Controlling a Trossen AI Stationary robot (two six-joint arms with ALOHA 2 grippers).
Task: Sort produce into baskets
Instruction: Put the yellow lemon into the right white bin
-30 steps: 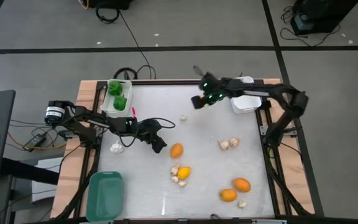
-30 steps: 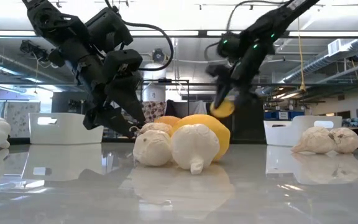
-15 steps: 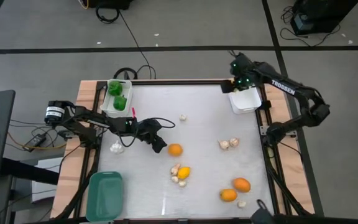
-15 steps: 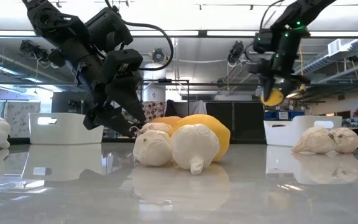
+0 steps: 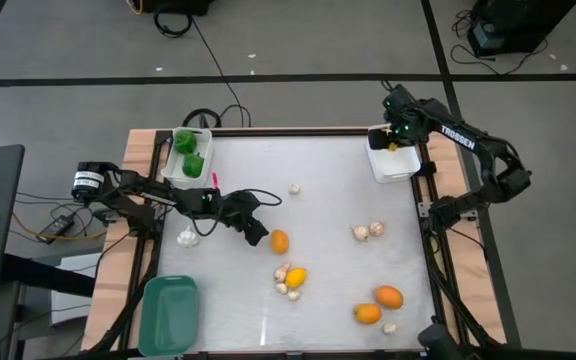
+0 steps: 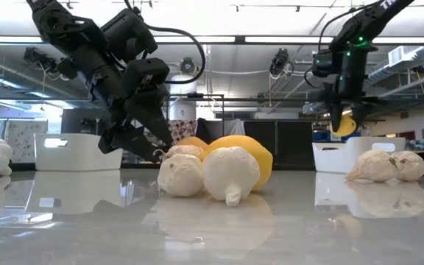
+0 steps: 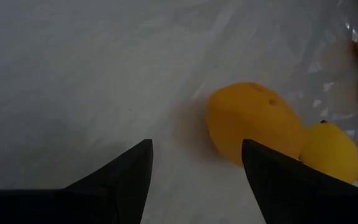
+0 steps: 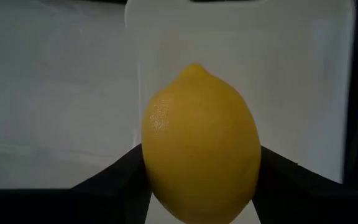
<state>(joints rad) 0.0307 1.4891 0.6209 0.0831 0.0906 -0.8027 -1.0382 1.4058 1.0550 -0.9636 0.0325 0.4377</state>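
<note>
right gripper (image 8: 199, 180) holding lemon (image 8: 199, 142) over white bin (image 5: 392, 164) (far right corner)

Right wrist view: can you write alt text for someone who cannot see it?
A yellow lemon fills the middle of the frame, clamped between the right gripper's two dark fingers. Behind it lies a white bin, with pale table surface beside it.

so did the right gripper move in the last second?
Yes. In the high view the right gripper, shut on the lemon, went from over the table's far middle rightward to above the white bin at the far right corner.
</note>
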